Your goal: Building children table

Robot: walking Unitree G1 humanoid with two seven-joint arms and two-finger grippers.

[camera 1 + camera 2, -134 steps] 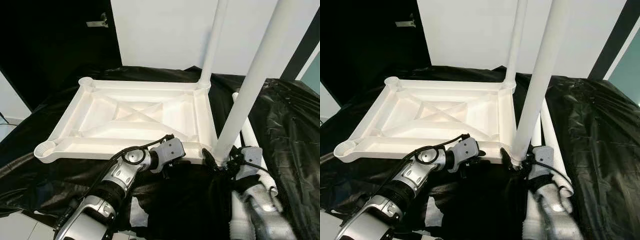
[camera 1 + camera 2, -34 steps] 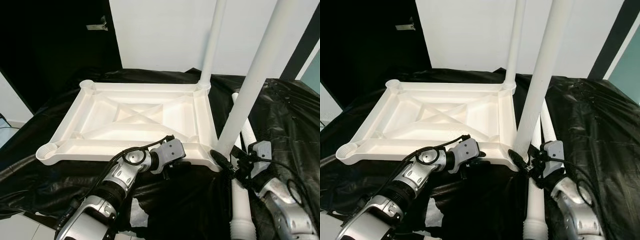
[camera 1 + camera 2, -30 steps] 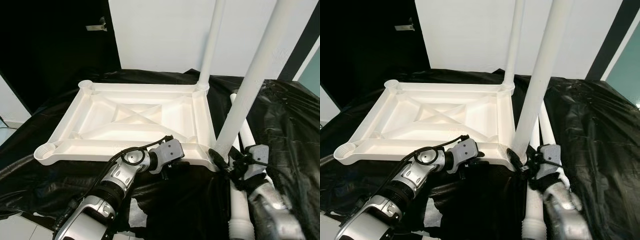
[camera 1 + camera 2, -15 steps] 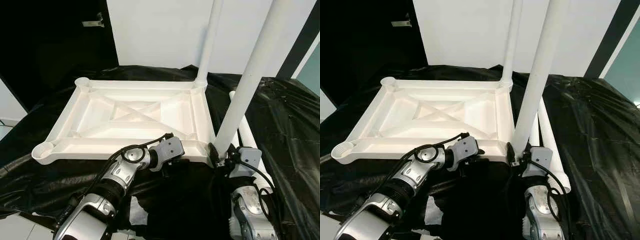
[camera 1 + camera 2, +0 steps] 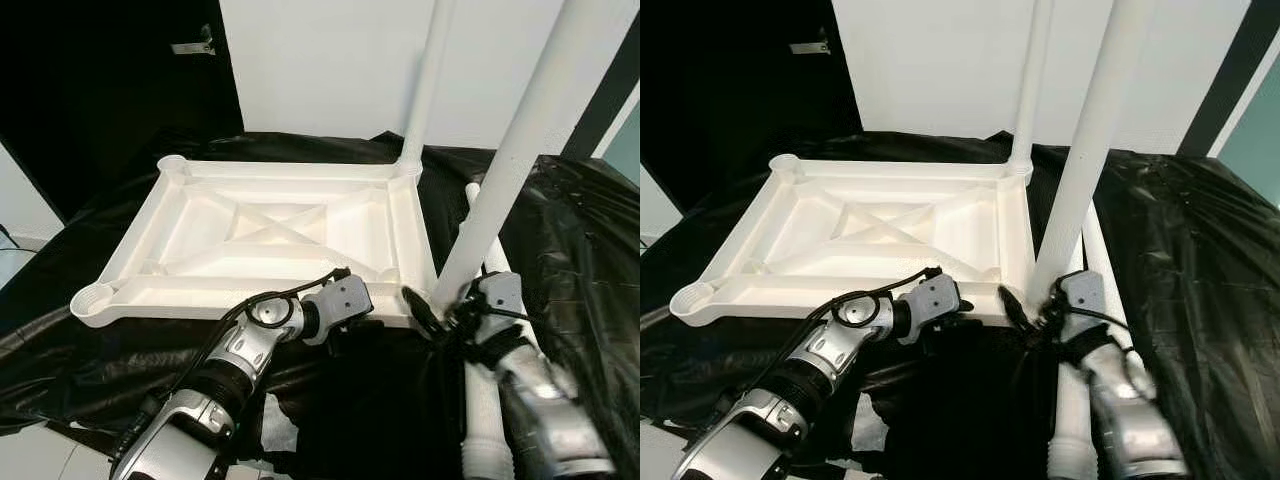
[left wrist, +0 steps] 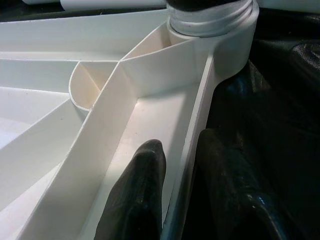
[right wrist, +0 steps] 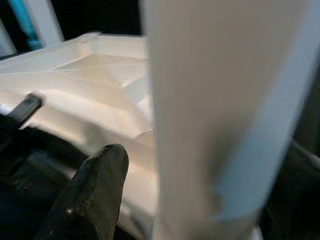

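Observation:
A white table top (image 5: 135,245) lies upside down on a black sheet. Two white legs stand upright in its right corners: a far one (image 5: 425,80) and a near one (image 5: 510,160). My left gripper (image 6: 177,147) is shut on the near rim, with one finger (image 6: 137,190) inside the rim and the other outside. My right gripper (image 5: 440,310) is open around the base of the near leg (image 7: 210,110) from its right side. One black finger (image 7: 95,185) shows beside that leg; the other is hidden behind it.
Loose white legs (image 5: 485,420) lie on the black sheet (image 5: 580,230) to the right of the table top. A dark door with a handle (image 5: 195,47) stands at the back left, a white wall behind. The sheet drops to pale floor (image 5: 30,455) at the near left.
My right wrist has turned a little, still at the near leg. The left gripper stays on the rim. The camera shifted slightly.

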